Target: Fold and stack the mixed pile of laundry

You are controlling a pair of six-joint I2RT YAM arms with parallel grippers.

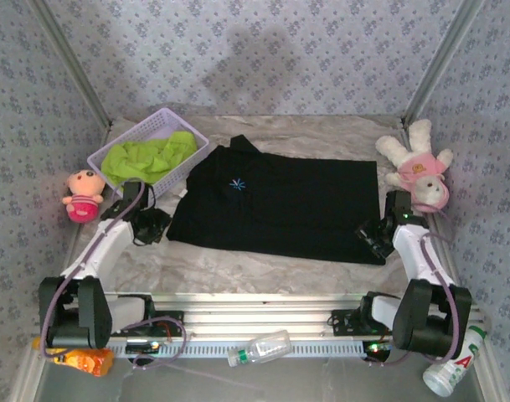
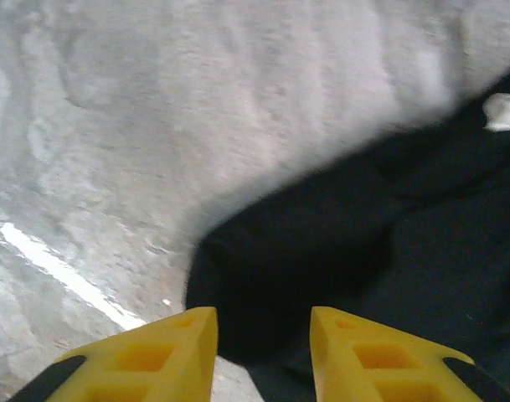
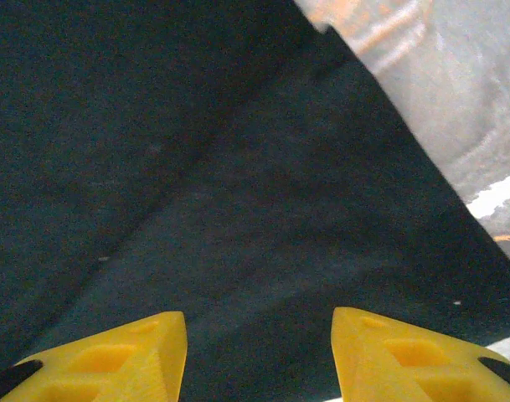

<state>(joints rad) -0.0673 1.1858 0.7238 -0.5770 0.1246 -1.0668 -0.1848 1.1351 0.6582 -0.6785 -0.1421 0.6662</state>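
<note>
Black T-shirt [image 1: 275, 205]: lies spread flat in the middle of the table [image 1: 238, 272], blue chest mark up. Green T-shirt [image 1: 150, 157]: sits bunched in the basket [image 1: 112, 142] at far left. Left gripper [image 2: 263, 322]: hangs at the black shirt's left edge, jaws partly apart, grips nothing. Right gripper [image 3: 259, 327]: hangs over its near right corner, jaws wider apart, empty.
</note>
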